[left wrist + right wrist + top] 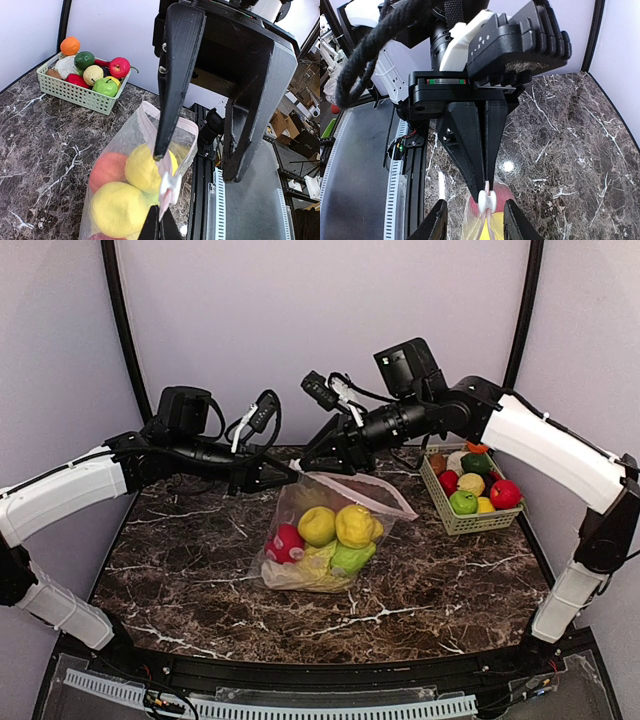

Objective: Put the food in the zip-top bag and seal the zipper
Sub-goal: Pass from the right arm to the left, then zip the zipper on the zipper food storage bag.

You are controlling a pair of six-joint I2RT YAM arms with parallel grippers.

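The zip-top bag (308, 496) lies mid-table, its mouth raised toward the back. Inside it are a red apple (285, 543), two yellow fruits (354, 526), a green piece (352, 558) and a pale yellow piece. My left gripper (288, 476) is shut on the end of the pink zipper (375, 492), right behind the white slider tab (170, 184). In the right wrist view its fingers (492, 150) pinch the strip above the slider (486, 200). My right gripper (476, 206) is open and straddles the slider without touching it; it also shows in the left wrist view (196, 165).
A pale green mesh basket (452, 521) stands at the right rear, holding several more fruits and vegetables, also seen in the left wrist view (80, 97). Both arms meet tip to tip, well above the dark marble table (180, 570).
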